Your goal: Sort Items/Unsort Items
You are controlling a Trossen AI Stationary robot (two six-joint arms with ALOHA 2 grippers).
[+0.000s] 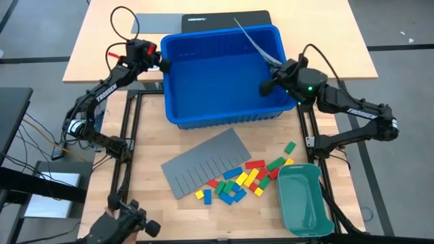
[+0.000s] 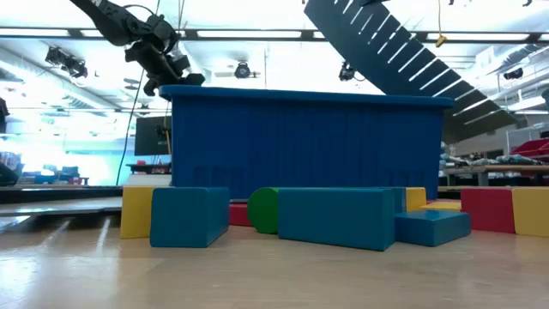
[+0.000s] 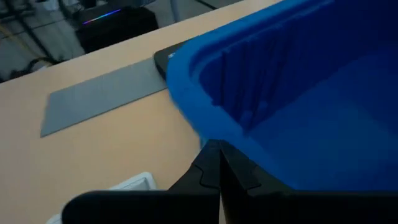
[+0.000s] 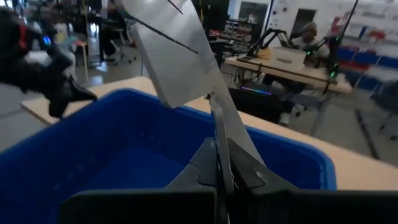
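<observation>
blue bin (image 1: 220,74) looks empty. right gripper (image 4: 219,163) has its jaws shut on a grey sheet (image 4: 177,53) above it. left gripper (image 1: 163,65) is shut beside the bin's rim. blocks (image 1: 241,179) all lie mixed on the worktop (image 1: 210,213) (none sorted yet, i think).

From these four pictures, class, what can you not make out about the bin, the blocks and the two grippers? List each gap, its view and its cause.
1. Blue bin: in the low view its front wall hides the inside.
2. Blocks: in the low view the near ones hide most of the pile, so no count.
3. Divider sheet in the right gripper: top cut off by the right wrist view's edge.
</observation>
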